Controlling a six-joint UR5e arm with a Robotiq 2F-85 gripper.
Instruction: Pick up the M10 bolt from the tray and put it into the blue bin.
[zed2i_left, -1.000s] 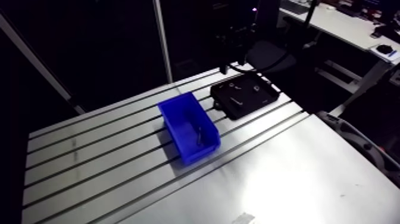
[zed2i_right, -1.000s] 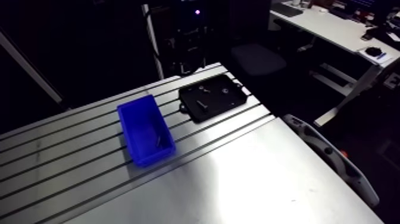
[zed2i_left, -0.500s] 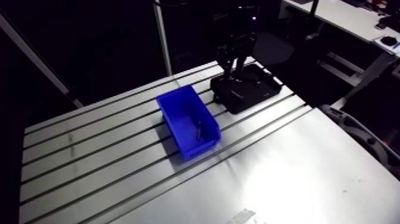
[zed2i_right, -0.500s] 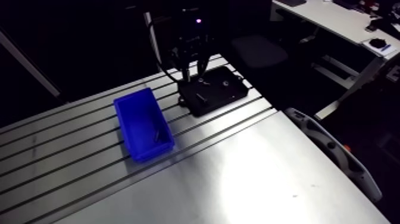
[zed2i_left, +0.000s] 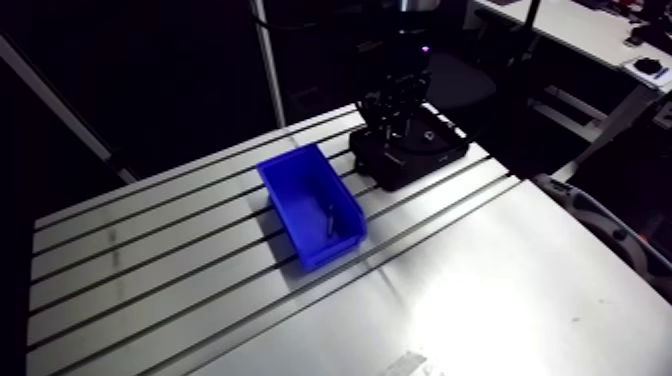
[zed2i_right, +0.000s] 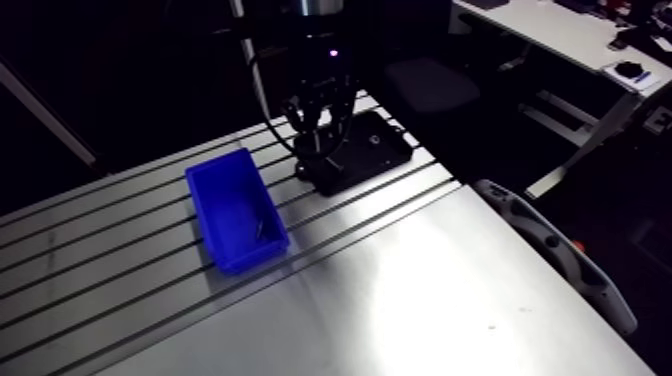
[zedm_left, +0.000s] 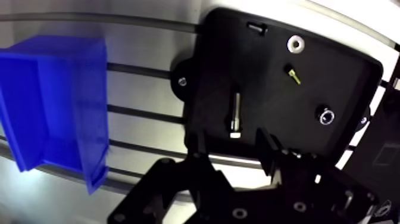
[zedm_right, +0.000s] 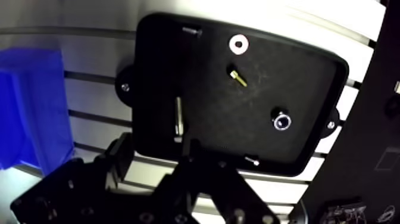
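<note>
A long silver M10 bolt (zedm_left: 235, 113) lies on the black tray (zedm_left: 339, 89), near the tray edge that faces the blue bin (zedm_left: 53, 113). In the wrist view my gripper (zedm_left: 233, 150) hangs just above the tray, open, with the bolt lying ahead of the gap between its fingers (zedm_left: 199, 152) and nothing held. In the arm view the gripper (zed2i_left: 394, 128) stands over the tray (zed2i_left: 437, 157), to the right of the bin (zed2i_left: 310, 205). A dark bolt-like piece (zed2i_left: 327, 217) lies inside the bin.
The tray also carries a white washer (zedm_left: 294, 43), a small brass screw (zedm_left: 293, 73), a nut (zedm_left: 325, 115) and a short black screw (zedm_left: 256, 26). Slotted aluminium table (zed2i_left: 150, 270) stretches left of the bin; a smooth plate (zed2i_left: 480, 300) covers its front right.
The gripper has come down from above onto the tray's bin-side part. The arm camera has shifted slightly; bin and tray stay in place.
</note>
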